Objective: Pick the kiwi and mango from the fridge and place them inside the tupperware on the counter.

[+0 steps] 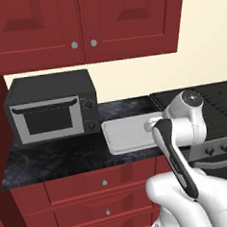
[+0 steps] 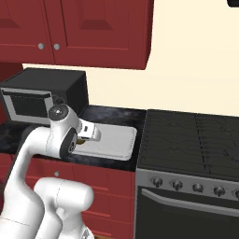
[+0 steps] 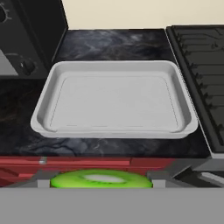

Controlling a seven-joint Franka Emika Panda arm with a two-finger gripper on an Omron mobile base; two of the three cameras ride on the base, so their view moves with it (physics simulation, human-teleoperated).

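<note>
- Fingers (image 3: 43,183) clamp the kiwi (image 3: 101,179), one on each side; its bright green cut face with a pale centre shows between them at the bottom of the hand view.
- Gripper (image 3: 101,183) sits in front of the tupperware (image 3: 116,74), on the drawer side of it, over the front edge of the counter (image 3: 109,43); kiwi not yet over the tray.
- Right base view: a sliver of the kiwi (image 2: 80,140) peeks under the white hand, just beside the tupperware (image 2: 114,140) at its microwave-side end.
- Tupperware white, shallow, rounded corners, flat on the black speckled counter (image 1: 56,156); nothing lies in it.
- Microwave (image 1: 52,110) stands near the tupperware (image 1: 129,133) on one side; stove (image 2: 191,135) flanks it on the other, just beside its rim.
- Red drawers (image 1: 87,185) sit below the tupperware, red wall cabinets (image 1: 79,21) above it.
- Arm's wrist covers the stove-side end of the tupperware in the left base view.
</note>
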